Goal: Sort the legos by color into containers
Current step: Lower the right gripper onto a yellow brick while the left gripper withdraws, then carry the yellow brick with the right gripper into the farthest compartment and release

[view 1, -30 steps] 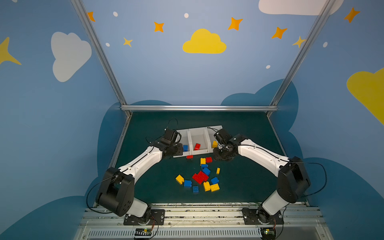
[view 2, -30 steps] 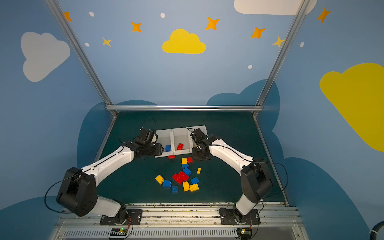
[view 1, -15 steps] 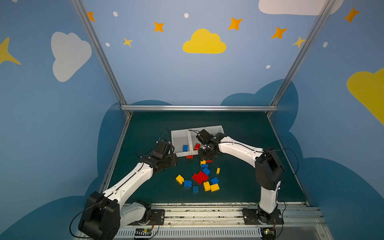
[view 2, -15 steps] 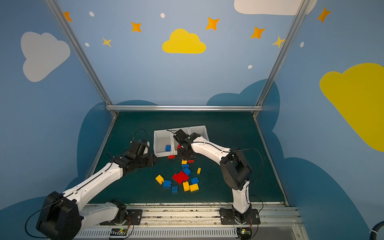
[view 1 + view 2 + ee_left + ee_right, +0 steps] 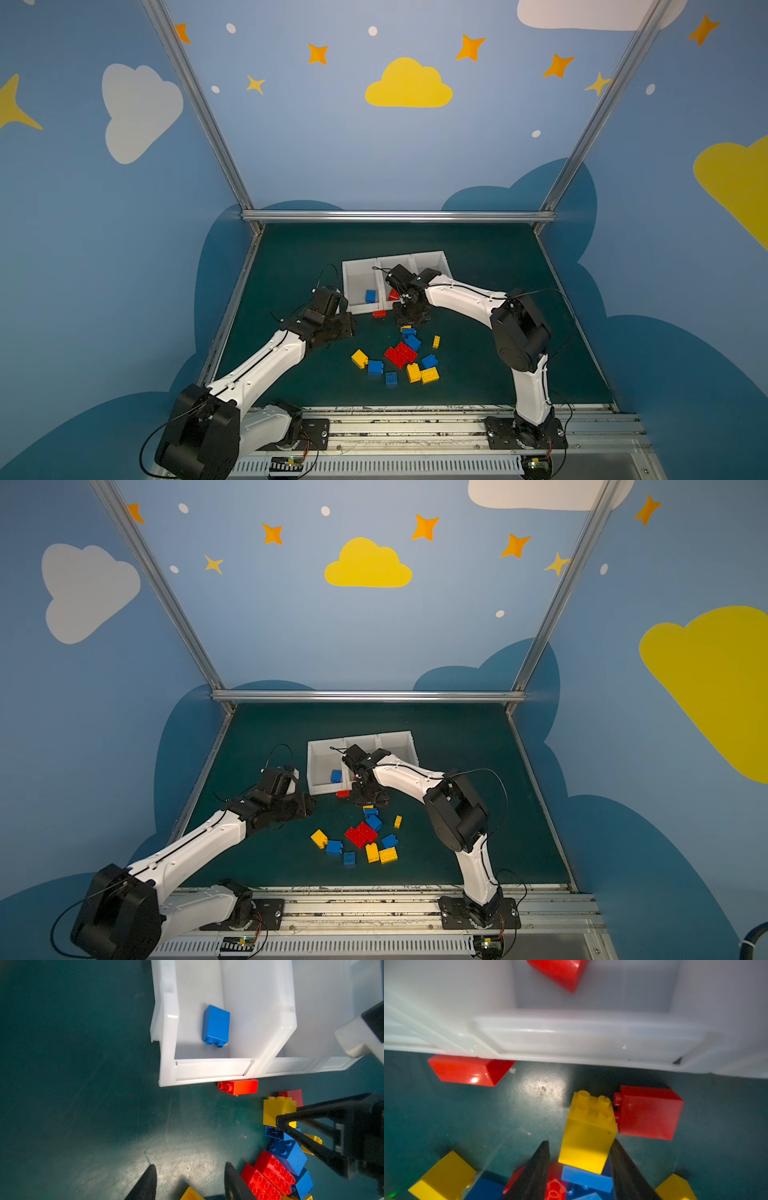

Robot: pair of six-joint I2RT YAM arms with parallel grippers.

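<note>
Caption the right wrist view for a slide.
Right end effector, jaws open, straddles a yellow brick beside a red brick, just outside the white bin.

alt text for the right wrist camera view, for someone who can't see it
The right pincer, black jaws apart, straddles a yellow four-stud plastic brick resting on a blue brick over the dark green table. A chunky red brick sits beside it, a flat red brick lies against the white plastic bin, and a third red piece lies inside.
</note>
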